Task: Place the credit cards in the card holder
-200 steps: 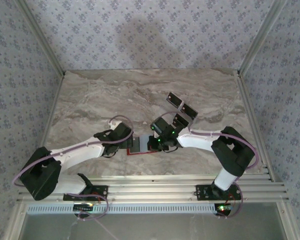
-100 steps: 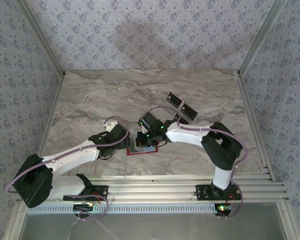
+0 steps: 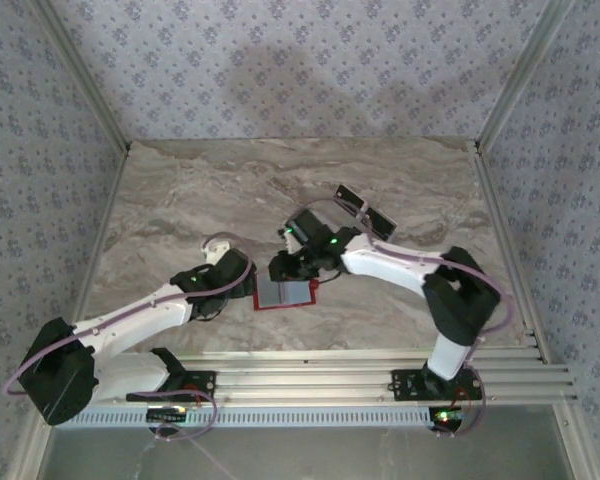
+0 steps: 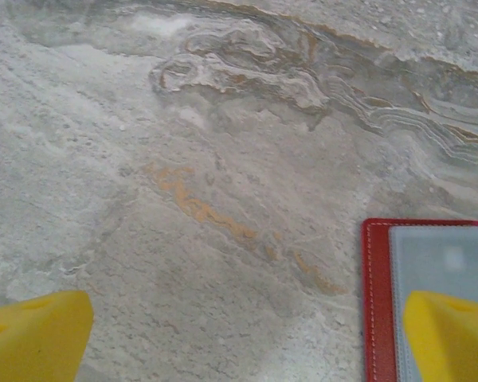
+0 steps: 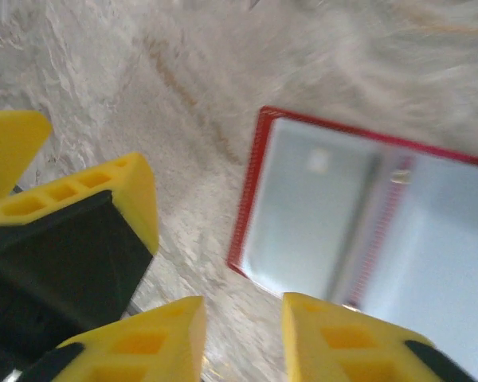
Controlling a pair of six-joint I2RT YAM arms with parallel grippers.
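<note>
Card holder red, stitched edge | left tool apart | right tool slightly apart

card holder: red, open flat, grey inner faces up | black cards: two, adjacent, beyond it

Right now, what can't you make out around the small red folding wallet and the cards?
- Top external: the right gripper hides part of the far edge of the small red folding wallet; the cards inside are too small to count.
- Left wrist: the wallet is cut off by the right and bottom edges, and a yellow fingertip covers part of it.
- Right wrist: blurred, so the silvery grey panels could be cards or pockets.
</note>
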